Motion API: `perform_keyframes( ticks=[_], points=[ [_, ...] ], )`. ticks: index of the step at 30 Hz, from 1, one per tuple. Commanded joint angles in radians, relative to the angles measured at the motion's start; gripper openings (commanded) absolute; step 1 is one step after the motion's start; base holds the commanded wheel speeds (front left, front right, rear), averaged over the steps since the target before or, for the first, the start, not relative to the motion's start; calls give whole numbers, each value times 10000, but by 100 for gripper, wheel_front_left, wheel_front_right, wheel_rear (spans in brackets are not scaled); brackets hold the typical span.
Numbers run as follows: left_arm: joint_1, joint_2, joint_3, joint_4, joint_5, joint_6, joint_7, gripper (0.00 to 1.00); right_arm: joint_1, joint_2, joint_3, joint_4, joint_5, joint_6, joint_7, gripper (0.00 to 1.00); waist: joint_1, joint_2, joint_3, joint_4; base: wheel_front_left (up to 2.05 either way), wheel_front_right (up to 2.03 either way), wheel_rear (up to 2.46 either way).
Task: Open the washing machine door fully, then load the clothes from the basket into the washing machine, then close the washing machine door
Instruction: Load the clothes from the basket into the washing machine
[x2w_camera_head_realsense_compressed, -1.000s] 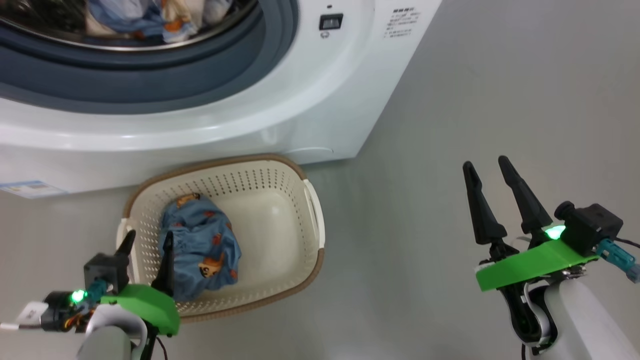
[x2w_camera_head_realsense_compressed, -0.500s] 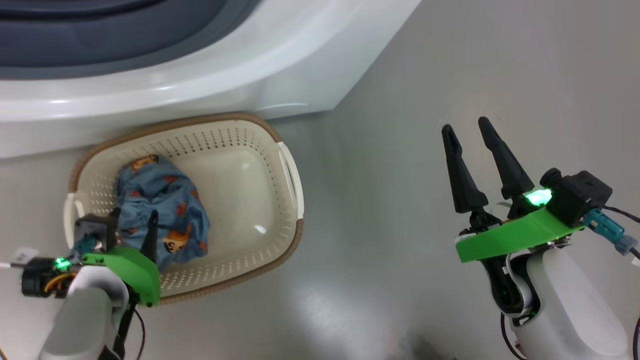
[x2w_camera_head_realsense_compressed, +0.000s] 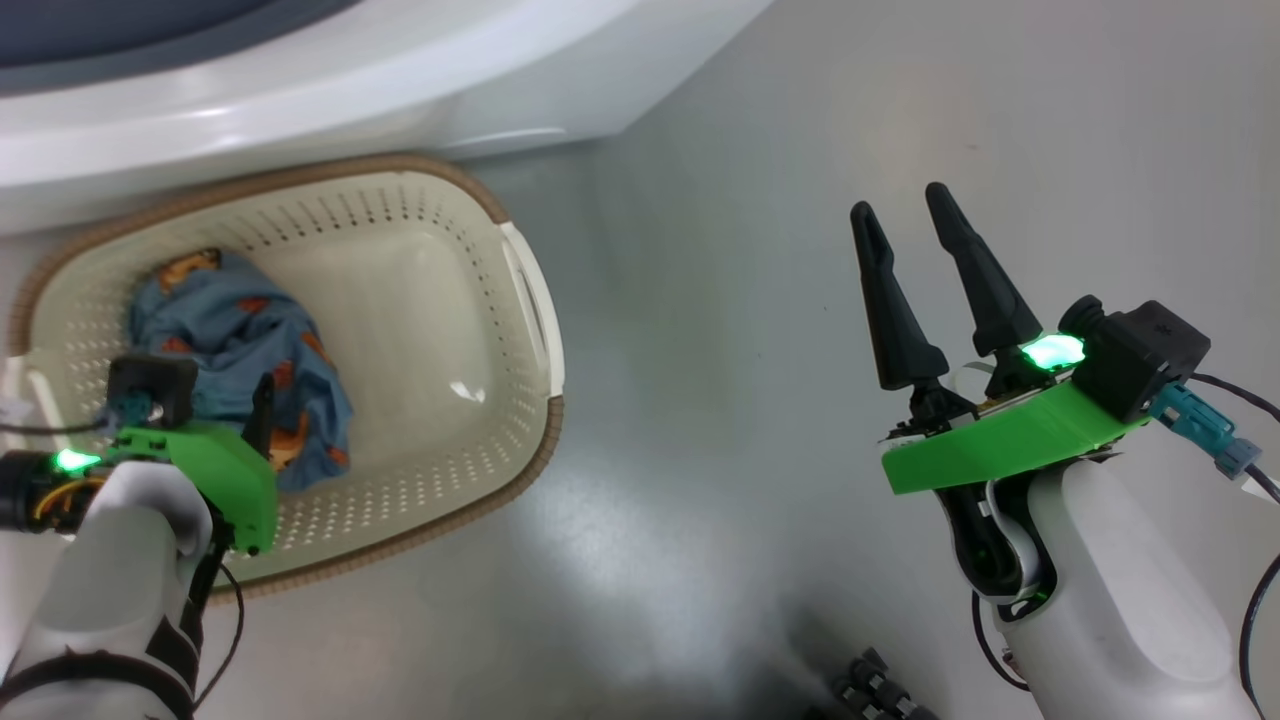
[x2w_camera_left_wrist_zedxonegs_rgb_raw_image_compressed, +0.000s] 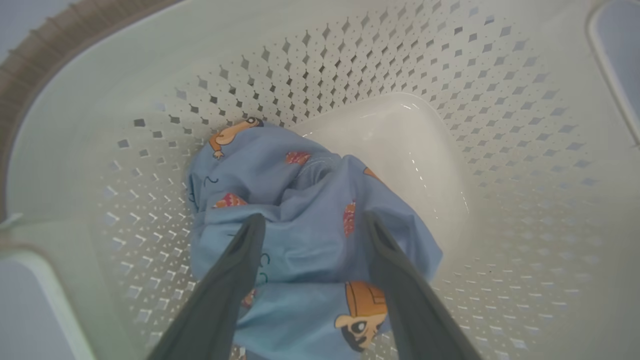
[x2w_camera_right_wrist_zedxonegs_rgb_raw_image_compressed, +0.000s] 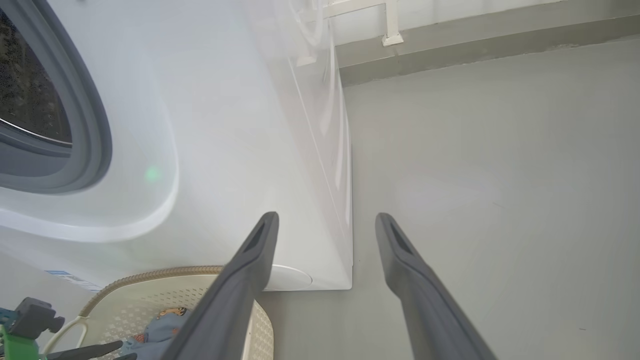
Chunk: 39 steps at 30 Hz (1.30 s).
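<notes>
The cream basket (x2w_camera_head_realsense_compressed: 530, 290) stands on the floor in front of the white washing machine (x2w_camera_head_realsense_compressed: 400, 80). One bundle of light blue bear-print clothes (x2w_camera_head_realsense_compressed: 240, 330) lies in its left half. My left gripper (x2w_camera_head_realsense_compressed: 215, 385) hangs inside the basket, open. In the left wrist view its two fingers straddle the top of the clothes (x2w_camera_left_wrist_zedxonegs_rgb_raw_image_compressed: 300, 200), left gripper (x2w_camera_left_wrist_zedxonegs_rgb_raw_image_compressed: 314, 217) close over the fabric; contact is unclear. My right gripper (x2w_camera_head_realsense_compressed: 900, 200) is open and empty over bare floor right of the basket. The right gripper (x2w_camera_right_wrist_zedxonegs_rgb_raw_image_compressed: 326, 216) points toward the washing machine (x2w_camera_right_wrist_zedxonegs_rgb_raw_image_compressed: 225, 125). The washing machine door is out of view.
The grey rubber ring (x2w_camera_right_wrist_zedxonegs_rgb_raw_image_compressed: 90, 125) of the drum opening shows at the left of the right wrist view. Grey floor (x2w_camera_head_realsense_compressed: 720, 300) spreads right of the basket. A wall base with a white pipe (x2w_camera_right_wrist_zedxonegs_rgb_raw_image_compressed: 390, 35) runs behind the machine. A dark ribbed part (x2w_camera_head_realsense_compressed: 880, 690) lies near my base.
The head camera has tilted down, so the machine slid up in the picture. My left gripper has gone from the basket's left rim deeper in, over the clothes. The right gripper has sunk a little.
</notes>
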Motion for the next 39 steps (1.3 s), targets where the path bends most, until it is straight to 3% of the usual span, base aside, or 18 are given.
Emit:
perform_keyframes(
  ticks=[1,12,22,23,24,26,39],
  points=[
    [10,377,116,17,24,-8,87,100,87,41,186,-245,-109,46,-80,100,-1,0,325,-184,0,0,0],
    [-454,624,-146,224,-216,-17,808,100,-128,186,372,-297,-72,46,-80,100,-1,0,711,-386,0,0,0],
    [-669,704,-1032,269,-494,-20,1248,100,-184,287,440,-319,-26,46,-80,100,-1,0,894,-569,0,0,0],
    [-658,709,-1100,271,-537,-20,1294,65,-184,293,448,-318,-21,46,-80,100,-1,0,890,-589,0,0,0],
    [-652,729,-1169,273,-568,-20,1292,40,-180,299,454,-319,-16,46,-80,100,-1,0,884,-605,0,0,0],
    [-645,773,-1278,276,-633,-20,1271,0,-165,307,455,-324,-16,46,-80,100,-1,0,856,-631,0,0,0],
    [-339,480,-1550,287,-1442,-20,795,0,-23,235,289,-225,-108,46,-80,100,-1,0,-42,-319,0,0,0]
  ],
)
